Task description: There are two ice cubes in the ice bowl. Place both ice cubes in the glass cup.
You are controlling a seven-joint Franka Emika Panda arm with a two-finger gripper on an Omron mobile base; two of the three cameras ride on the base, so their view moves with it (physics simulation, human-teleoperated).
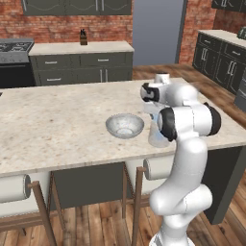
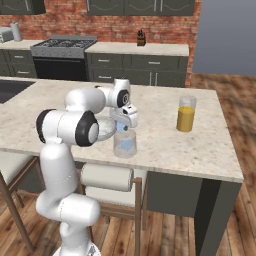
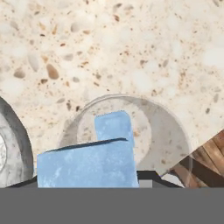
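I think I am near the end of my job. One ice cube (image 3: pixel 113 127) lies at the bottom of the glass cup (image 3: pixel 168 127), so that part looks done. The other ice cube (image 3: pixel 85 164) is big and close in my hand view, right at the bottom between my tips, just above the cup's open mouth. My pincer (image 2: pixel 125 126) seems to be clenched on this second cube, though my tips are mostly hidden behind it, so I am not fully sure.

In the right base view the cup stands near the front edge of the tabletop (image 2: pixel 165 135), with blue showing inside it, and my pincer hangs just over it. The ice bowl (image 1: pixel 125 126) sits just beside the cup, on its left in the left base view. The bowl looks empty to me. What is left, I think, is to let the second cube drop into the cup.

A glass of yellow juice (image 2: pixel 186 114) stands well apart, off to the right, not in my way. The bowl is close, so I should not bump it. The cup is near the tabletop edge, so a knock could push it off
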